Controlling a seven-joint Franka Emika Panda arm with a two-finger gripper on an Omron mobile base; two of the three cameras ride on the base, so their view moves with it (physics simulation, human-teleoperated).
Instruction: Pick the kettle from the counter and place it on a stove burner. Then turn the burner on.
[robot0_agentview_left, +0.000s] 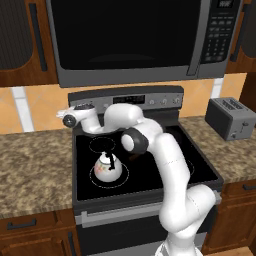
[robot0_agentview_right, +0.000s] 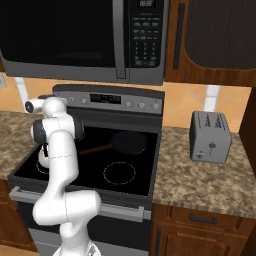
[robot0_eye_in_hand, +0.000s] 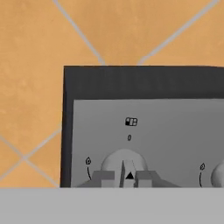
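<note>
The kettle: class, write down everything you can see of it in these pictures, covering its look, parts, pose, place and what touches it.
The kettle is small, round and white, with faint coloured flower marks on its side, and it looks like glazed pottery. A thin black handle stands up over its top. It sits upright on the front left burner ring of the black glass stove, with nothing gripping it. The robot's hand is away from it, up at the stove's back panel, shut on the leftmost knob.
</note>
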